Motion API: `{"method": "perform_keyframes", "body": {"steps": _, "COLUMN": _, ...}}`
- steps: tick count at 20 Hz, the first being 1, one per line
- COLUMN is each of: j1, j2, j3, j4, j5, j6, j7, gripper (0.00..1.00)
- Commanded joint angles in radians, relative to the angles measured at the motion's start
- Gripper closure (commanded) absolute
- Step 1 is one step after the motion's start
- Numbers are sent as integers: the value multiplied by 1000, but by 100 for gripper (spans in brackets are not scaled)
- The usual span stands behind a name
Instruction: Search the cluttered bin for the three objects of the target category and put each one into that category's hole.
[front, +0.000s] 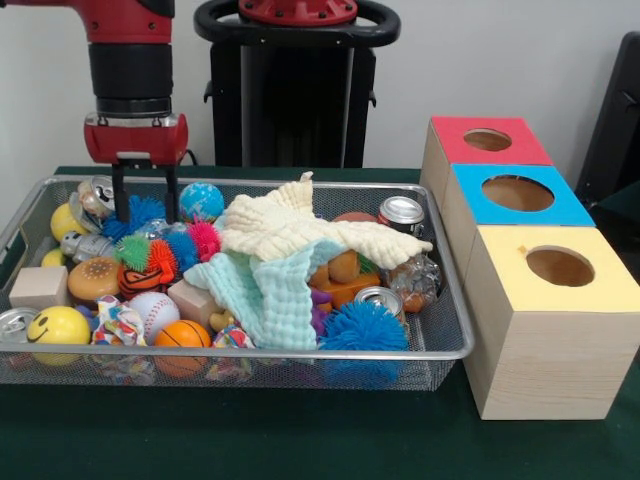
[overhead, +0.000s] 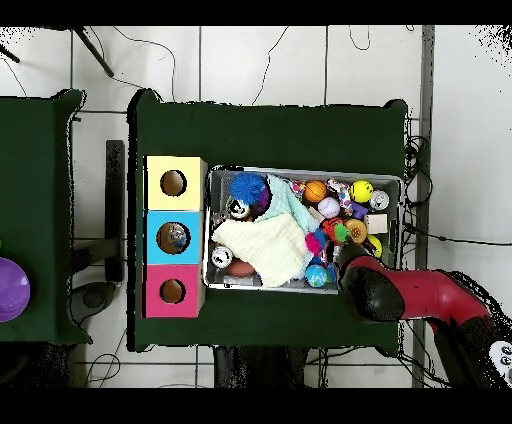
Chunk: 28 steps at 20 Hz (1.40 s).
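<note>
Your bin (front: 440, 345), a shallow silver wire-mesh tray, sits on the dark green table (front: 300, 440) in front of the robot, wider than the row of boxes beside it and heaped with clutter. A pale yellow cloth (front: 300, 225) lies over a mint green cloth (front: 270, 295) across the middle of the tray, hiding part of what is underneath. Around them you can see a spiky blue ball (front: 363, 327) at the near rim, two silver cans (front: 402, 212) toward the box side, an orange basketball (front: 182, 335), a white baseball (front: 152, 308), a yellow smiley ball (front: 58, 326), a plain wooden block (front: 40, 287) and a blue globe ball (front: 201, 201) near the far rim. Your gripper (front: 145, 200) hangs over the far corner of the bin on the side away from the boxes, its two dark fingers (front: 120, 195) spread apart and reaching down among small spiky toys, with nothing visibly held between them. In the overhead view the red arm (overhead: 420, 295) comes in over that same end of the tray. Just beside the bin's other end stand three wooden boxes in a row, each with a round hole on top: a yellow-topped box (front: 555, 265) nearest the camera, a blue-topped box (front: 515, 195) in the middle and a red-topped box (front: 487, 140) farthest back.
</note>
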Motion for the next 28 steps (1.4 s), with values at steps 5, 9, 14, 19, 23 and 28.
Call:
{"method": "perform_keyframes", "body": {"steps": 5, "j1": 70, "j2": 60, "j3": -40, "j4": -15, "j5": -64, "j6": -76, "j7": 43, "gripper": 0}}
{"method": "perform_keyframes", "body": {"steps": 9, "j1": 105, "j2": 62, "j3": -75, "j4": -19, "j5": -59, "j6": -106, "j7": 65, "gripper": 0}}
{"method": "perform_keyframes", "body": {"steps": 14, "j1": 76, "j2": 89, "j3": -58, "j4": -22, "j5": -57, "j6": -124, "j7": 32, "gripper": 0}}
{"method": "perform_keyframes", "body": {"steps": 19, "j1": 36, "j2": 97, "j3": -26, "j4": -13, "j5": -47, "j6": -111, "j7": 2, "gripper": 0}}
{"method": "perform_keyframes", "body": {"steps": 23, "j1": -15, "j2": 99, "j3": 17, "j4": 2, "j5": -31, "j6": -73, "j7": -34, "gripper": 0}}
{"method": "perform_keyframes", "body": {"steps": 28, "j1": -13, "j2": 87, "j3": 2, "j4": 16, "j5": -46, "j6": -88, "j7": -20, "gripper": 0}}
